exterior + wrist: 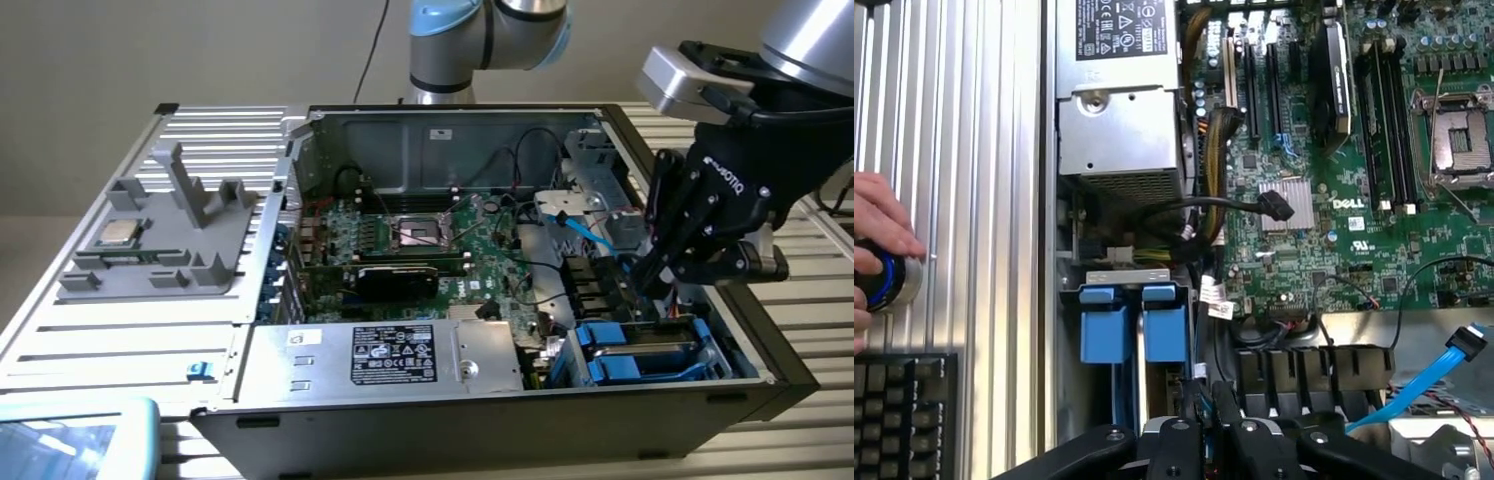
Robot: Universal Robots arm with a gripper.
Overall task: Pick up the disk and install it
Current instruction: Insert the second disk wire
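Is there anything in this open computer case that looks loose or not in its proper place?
Yes. A black cable with a black connector lies unplugged across the green motherboard, and a bright blue flat cable hangs free near the drive bays. A person's hand rests beside the case.

The gripper (1204, 435) hangs over the open computer case, its black fingers (1176, 440) drawn close together just beside two blue tabs (1134, 322) — the end of the disk (1138, 385) seated on edge in its bay. Beside the bay lies the green motherboard (1324, 240); a grey power supply (1119, 100) sits beyond the tabs. Outside the case, a hand (879, 245) rests on a round blue-ringed knob (884, 280) — a black keyboard (904, 410) nearby.
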